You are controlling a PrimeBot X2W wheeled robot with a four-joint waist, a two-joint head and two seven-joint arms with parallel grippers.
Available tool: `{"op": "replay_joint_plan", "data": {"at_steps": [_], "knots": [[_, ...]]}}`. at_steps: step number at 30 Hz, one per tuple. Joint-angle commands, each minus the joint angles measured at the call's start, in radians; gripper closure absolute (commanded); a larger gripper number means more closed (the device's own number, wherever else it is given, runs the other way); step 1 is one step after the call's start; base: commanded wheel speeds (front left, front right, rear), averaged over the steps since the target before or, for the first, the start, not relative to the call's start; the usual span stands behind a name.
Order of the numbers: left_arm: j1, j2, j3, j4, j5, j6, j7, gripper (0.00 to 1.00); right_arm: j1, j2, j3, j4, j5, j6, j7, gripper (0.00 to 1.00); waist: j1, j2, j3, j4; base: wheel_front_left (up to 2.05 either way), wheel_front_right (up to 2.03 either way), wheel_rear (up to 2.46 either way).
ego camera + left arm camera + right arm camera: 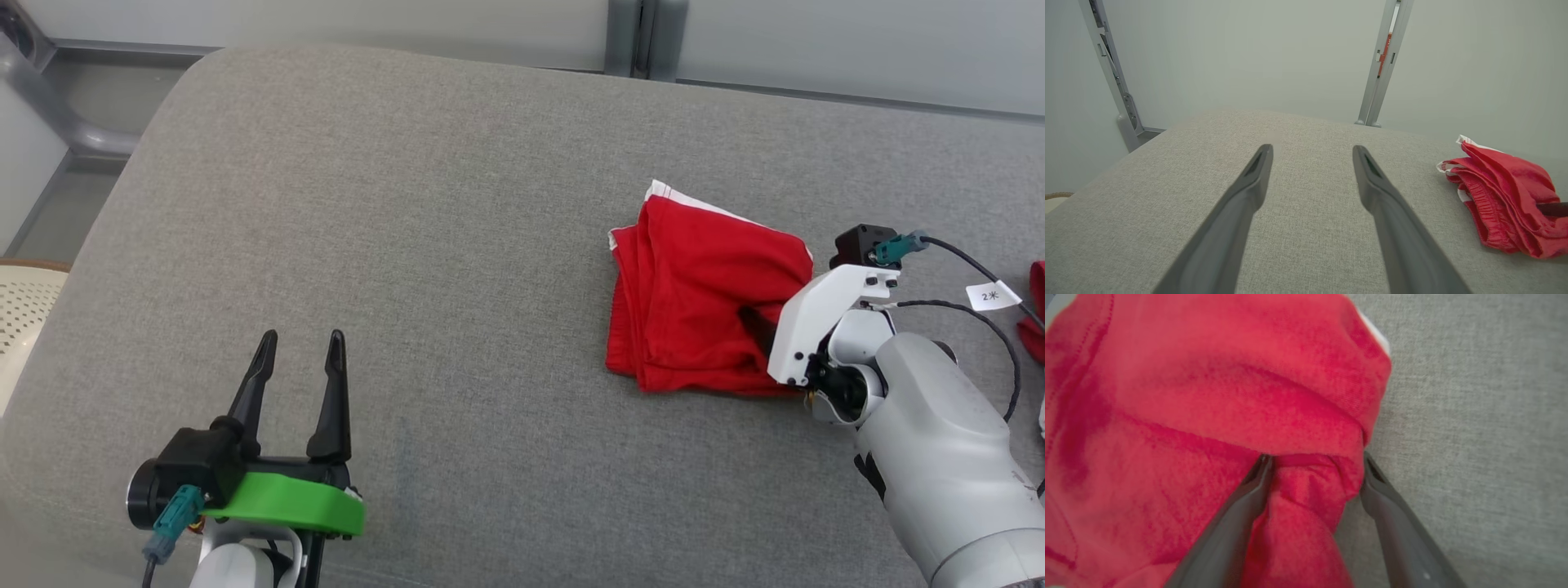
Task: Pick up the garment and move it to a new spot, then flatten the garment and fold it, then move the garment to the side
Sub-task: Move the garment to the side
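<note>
The folded red garment (702, 302) lies on the grey fabric surface (408, 245), at about 3 o'clock from the middle of the head view. The right hand (755, 322) enters it from its 4 o'clock corner. In the right wrist view that hand (1316, 461) is spread open, its two fingers straddling a raised fold of the cloth (1229, 396). The left finger lies against the fabric and the right one stands just at the cloth's edge. From the head, most of both fingers is hidden under the white wrist housing and the cloth.

The left hand (300, 339) sits at 7 o'clock, well apart from the garment, fingers parted with nothing between them. From it the garment lies toward 2 o'clock.

At 3 o'clock, another red piece (1035, 310) is cut off by the frame edge, so what it is cannot be told.
</note>
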State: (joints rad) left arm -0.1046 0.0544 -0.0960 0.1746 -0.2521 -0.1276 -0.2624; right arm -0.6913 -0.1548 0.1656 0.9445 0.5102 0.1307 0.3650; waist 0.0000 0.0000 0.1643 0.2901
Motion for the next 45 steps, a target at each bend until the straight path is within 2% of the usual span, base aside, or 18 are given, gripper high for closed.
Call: {"op": "replay_joint_plan", "data": {"at_steps": [1,2,3,4,5,11,15,25,29,35,39,45], "knots": [[-0.017,-0.001,0.001,0.003,-0.003,-0.004,-0.003,0.0,0.01,0.011,0.004,0.026,0.012,0.0,0.005,0.0,0.0,0.0,0.01,0.009,0.0,0.0,0.0],[-0.018,-0.001,0.002,0.005,-0.002,-0.004,-0.003,0.0,0.011,0.021,0.007,0.031,0.016,0.0,0.0,0.03,0.0,0.0,0.009,0.007,0.0,0.0,0.0],[-0.018,-0.002,0.003,0.006,-0.002,-0.004,-0.003,0.0,0.012,0.025,0.012,0.032,0.02,0.0,-0.007,0.47,0.0,0.0,0.007,0.005,0.0,0.0,0.0],[-0.018,-0.002,0.004,0.006,-0.001,-0.004,-0.003,0.0,0.012,0.028,0.018,0.03,0.024,0.0,-0.019,0.66,0.0,0.0,0.004,0.001,0.0,0.0,0.0],[-0.018,-0.002,0.003,0.007,0.0,-0.004,-0.003,0.0,0.012,0.028,0.022,0.027,0.028,0.0,-0.03,1.0,0.0,0.0,0.002,-0.002,0.0,0.0,0.0],[-0.01,-0.001,0.0,0.008,0.011,-0.004,-0.003,0.0,0.005,0.013,0.054,0.001,0.055,0.0,-0.109,1.0,0.0,0.0,-0.03,-0.041,0.0,0.0,0.0],[-0.005,0.009,-0.015,0.0,0.019,-0.004,-0.003,0.0,0.008,0.004,0.088,-0.023,0.076,0.0,-0.146,1.0,0.0,0.0,-0.06,-0.091,0.0,0.0,0.0],[-0.018,0.019,-0.092,-0.011,0.009,-0.004,-0.003,0.0,0.035,-0.035,0.21,-0.118,0.115,0.0,-0.176,1.0,0.0,0.0,-0.104,-0.311,0.0,0.0,0.0],[-0.031,0.019,-0.134,-0.005,0.0,-0.004,-0.003,0.0,0.033,-0.051,0.241,-0.148,0.132,0.0,-0.178,1.0,0.0,0.0,-0.097,-0.398,0.0,0.0,0.0],[-0.063,0.024,-0.183,0.0,-0.003,-0.004,-0.003,0.0,0.016,-0.065,0.269,-0.181,0.156,0.0,-0.196,1.0,0.0,0.0,-0.068,-0.494,0.0,0.0,0.0],[-0.083,0.036,-0.198,0.003,-0.005,-0.004,-0.003,0.0,-0.005,-0.063,0.288,-0.194,0.164,0.0,-0.211,1.0,0.0,0.0,-0.039,-0.539,0.0,0.0,0.0],[-0.117,0.056,-0.22,0.008,-0.002,-0.004,-0.003,0.0,-0.072,-0.095,0.348,-0.224,0.174,0.0,-0.232,1.0,0.0,0.0,0.023,-0.558,0.0,0.0,0.0]]}}
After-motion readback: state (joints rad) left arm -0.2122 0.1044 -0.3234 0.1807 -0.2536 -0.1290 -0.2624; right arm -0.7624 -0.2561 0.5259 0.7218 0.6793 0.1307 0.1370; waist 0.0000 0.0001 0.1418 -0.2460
